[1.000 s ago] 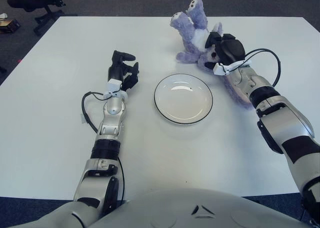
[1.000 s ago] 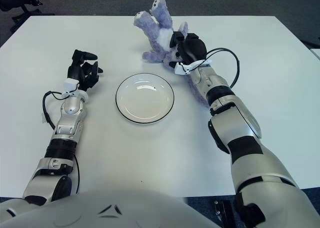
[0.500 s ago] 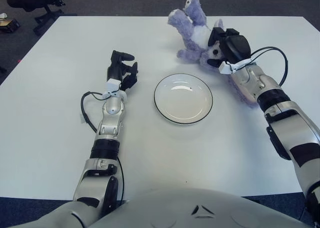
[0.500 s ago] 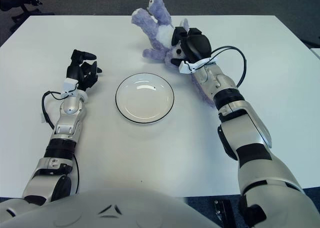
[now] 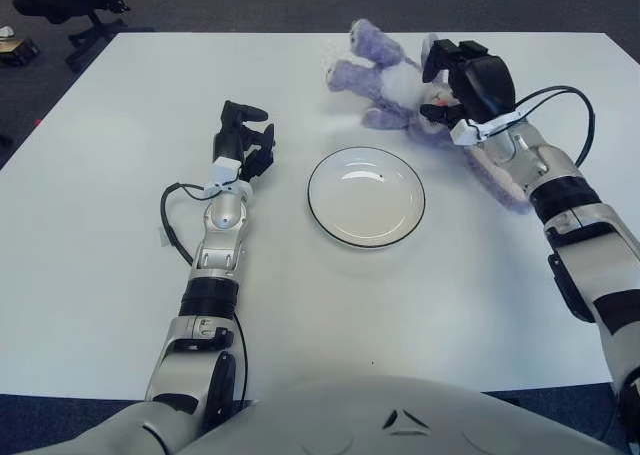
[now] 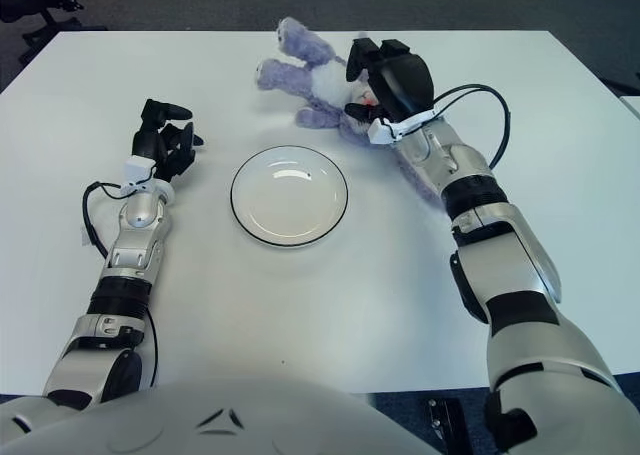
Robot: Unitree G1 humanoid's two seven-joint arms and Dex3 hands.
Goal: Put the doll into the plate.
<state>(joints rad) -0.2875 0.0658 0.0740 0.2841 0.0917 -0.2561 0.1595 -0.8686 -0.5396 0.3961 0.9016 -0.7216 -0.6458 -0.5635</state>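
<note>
A purple plush doll (image 5: 385,75) with a white belly lies on the far side of the table, legs pointing left. My right hand (image 5: 462,85) is shut on the doll's head end, behind and to the right of the plate. The white plate (image 5: 366,196) with a dark rim sits empty at the table's middle. My left hand (image 5: 245,140) shows left of the plate, fingers loosely curled and holding nothing.
The white table (image 5: 100,225) spreads wide on all sides of the plate. A black office chair base (image 5: 70,0) stands on the dark floor beyond the far left corner. Cables (image 5: 170,225) loop off both forearms.
My right hand has lifted and swung to the right, turning the doll so its legs now point left instead of up. The left arm has not moved.
</note>
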